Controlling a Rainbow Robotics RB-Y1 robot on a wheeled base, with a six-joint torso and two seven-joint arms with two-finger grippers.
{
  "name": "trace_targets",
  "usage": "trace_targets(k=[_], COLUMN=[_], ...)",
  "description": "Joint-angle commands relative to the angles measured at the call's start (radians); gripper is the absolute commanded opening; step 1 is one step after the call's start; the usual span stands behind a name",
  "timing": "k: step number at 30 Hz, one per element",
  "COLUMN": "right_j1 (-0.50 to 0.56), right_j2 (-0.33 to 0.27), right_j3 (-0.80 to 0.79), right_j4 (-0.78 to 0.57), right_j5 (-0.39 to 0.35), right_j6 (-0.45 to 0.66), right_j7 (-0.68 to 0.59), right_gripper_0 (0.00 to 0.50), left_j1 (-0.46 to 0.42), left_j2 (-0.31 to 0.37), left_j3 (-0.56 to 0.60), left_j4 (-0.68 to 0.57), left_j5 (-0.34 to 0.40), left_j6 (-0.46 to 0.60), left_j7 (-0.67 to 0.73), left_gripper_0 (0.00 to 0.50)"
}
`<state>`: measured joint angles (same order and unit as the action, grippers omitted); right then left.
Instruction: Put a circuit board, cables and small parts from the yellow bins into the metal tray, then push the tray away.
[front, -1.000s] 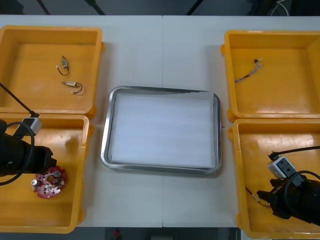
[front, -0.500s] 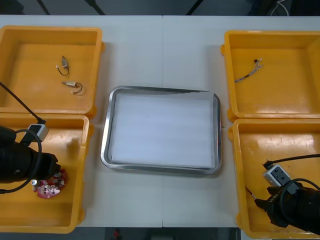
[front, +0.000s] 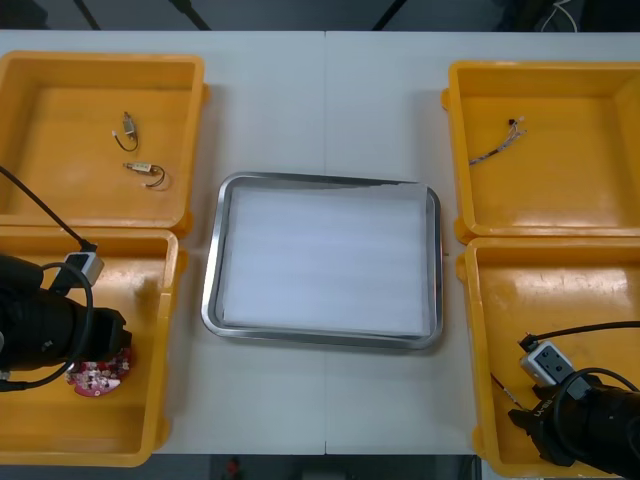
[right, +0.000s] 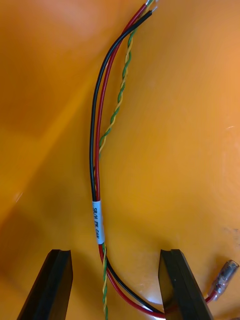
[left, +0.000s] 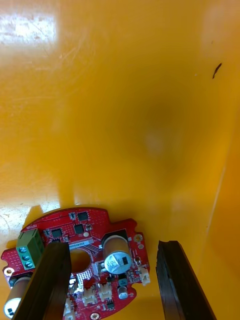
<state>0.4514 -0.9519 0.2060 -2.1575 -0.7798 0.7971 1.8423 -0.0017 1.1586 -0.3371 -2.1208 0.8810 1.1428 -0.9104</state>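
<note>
- Front view: the metal tray (front: 212, 300) sits on the worktop (front: 320, 100) between the yellow bins (front: 190, 130), white inside and holding nothing, so loading appears not yet begun. The left claw (front: 108, 352) is low in the near left bin (front: 165, 330), over the round red circuit board (front: 92, 378). The right claw (front: 522, 412) is low in the near right bin (front: 472, 330). Small metal parts (front: 146, 172) lie in the far left bin, and a thin cable (front: 497, 145) lies in the far right bin.
- Right wrist view: the right claw (right: 117, 287) stands apart, gripping nothing. A cable bundle (right: 97, 220) of red, black and twisted green-yellow wires runs between its fingers (right: 57, 285) on the bin floor. This straddle probably prepares a pinch across the wires below the white label.
- Left wrist view: the left claw (left: 115, 282) stands apart, also gripping nothing. One finger overlaps the circuit board (left: 80, 260) and the other lies just off its edge, toward the bin wall. The stance suggests a grasp of the board's rim.
</note>
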Motion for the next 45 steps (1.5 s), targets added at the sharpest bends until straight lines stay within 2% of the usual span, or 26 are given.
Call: trace_targets(k=[1, 11, 19, 21, 22, 23, 24, 25, 28, 33, 36, 37, 41, 43, 44, 45], right_j1=[-0.005, -0.026, -0.030, -0.030, -0.031, -0.031, -0.031, -0.031, -0.031, -0.034, -0.042, -0.046, -0.068, -0.088, -0.099, -0.103], right_j2=[0.024, 0.065, 0.068, 0.067, 0.068, 0.068, 0.067, 0.068, 0.067, 0.067, 0.067, 0.068, 0.067, 0.067, 0.067, 0.067], right_j3=[0.023, 0.024, 0.026, 0.026, 0.026, 0.026, 0.027, 0.027, 0.027, 0.026, 0.026, 0.026, 0.016, 0.007, 0.001, -0.004], right_j4=[-0.001, -0.001, -0.001, -0.001, -0.001, -0.001, -0.001, 0.001, -0.001, -0.001, -0.001, -0.001, -0.001, -0.001, -0.001, -0.001], right_j5=[0.017, 0.037, 0.047, 0.048, 0.050, 0.053, 0.054, 0.057, 0.060, 0.068, 0.070, 0.071, 0.073, 0.071, 0.068, 0.067], right_j6=[-0.007, 0.024, 0.030, 0.030, 0.030, 0.030, 0.030, 0.030, 0.030, 0.030, 0.030, 0.030, 0.044, 0.067, 0.077, 0.083], right_j7=[0.040, 0.040, 0.041, 0.041, 0.041, 0.044, 0.044, 0.048, 0.052, 0.057, 0.060, 0.061, 0.069, 0.075, 0.077, 0.078], right_gripper_0=[0.500, 0.500, 0.500, 0.391, 0.391, 0.232, 0.164, 0.164, 0.012, 0.000, 0.000, 0.000, 0.000, 0.000, 0.000, 0.000], left_j1=[0.000, 0.000, 0.000, 0.000, 0.000, 0.000, 0.000, 0.000, 0.000, 0.000, 0.002, 0.000, 0.000, 0.002, 0.000, 0.002], left_j2=[-0.010, -0.011, -0.013, -0.013, -0.013, -0.013, -0.013, -0.013, -0.013, -0.020, -0.025, -0.025, -0.027, -0.025, -0.025, -0.025], left_j3=[-0.042, -0.063, -0.063, -0.063, -0.063, -0.062, -0.063, -0.065, -0.065, -0.071, -0.088, -0.095, -0.099, -0.100, -0.102, -0.102], left_j4=[-0.021, -0.022, -0.021, -0.022, -0.021, -0.021, -0.021, -0.019, -0.015, -0.013, -0.013, -0.013, -0.011, -0.010, -0.011, -0.010], left_j5=[-0.028, -0.039, -0.050, -0.050, -0.050, -0.050, -0.051, -0.051, -0.053, -0.060, -0.092, -0.109, -0.114, -0.112, -0.112, -0.112], left_j6=[-0.011, -0.024, -0.038, -0.037, -0.037, -0.037, -0.037, -0.038, -0.037, -0.038, -0.040, -0.044, -0.049, -0.051, -0.049, -0.049], left_j7=[0.077, 0.091, 0.094, 0.094, 0.096, 0.096, 0.096, 0.096, 0.096, 0.096, 0.100, 0.103, 0.108, 0.110, 0.113, 0.114], left_gripper_0=[0.500, 0.500, 0.500, 0.500, 0.500, 0.500, 0.500, 0.500, 0.500, 0.462, 0.417, 0.354, 0.285, 0.204, 0.115, 0.056])
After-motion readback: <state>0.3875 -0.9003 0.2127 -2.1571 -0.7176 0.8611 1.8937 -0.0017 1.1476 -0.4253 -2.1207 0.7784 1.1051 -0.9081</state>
